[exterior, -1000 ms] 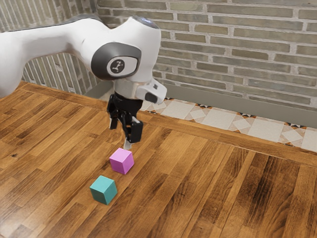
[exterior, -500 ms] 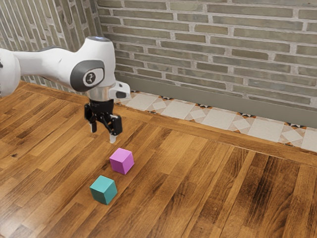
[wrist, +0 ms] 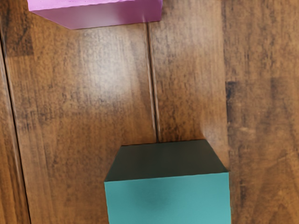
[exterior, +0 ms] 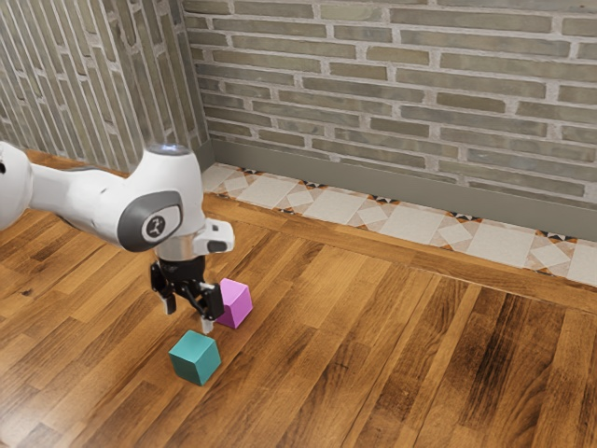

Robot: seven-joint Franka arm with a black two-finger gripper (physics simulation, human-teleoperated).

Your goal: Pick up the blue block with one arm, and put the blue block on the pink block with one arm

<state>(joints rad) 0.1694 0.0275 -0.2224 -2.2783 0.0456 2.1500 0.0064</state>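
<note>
Now my pincer (exterior: 189, 317) hangs open & empty just above blue block (exterior: 196, 357), w/ pink block (exterior: 235, 302) beside. I drop straight, square to its sides, w/o nudging pink, then close.

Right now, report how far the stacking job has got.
Done: nothing; the blue block sits on the wooden table, apart from the pink block. In hand: the open pincer hovers just above the blue block. Left: grasp, lift, place it on pink.
</note>
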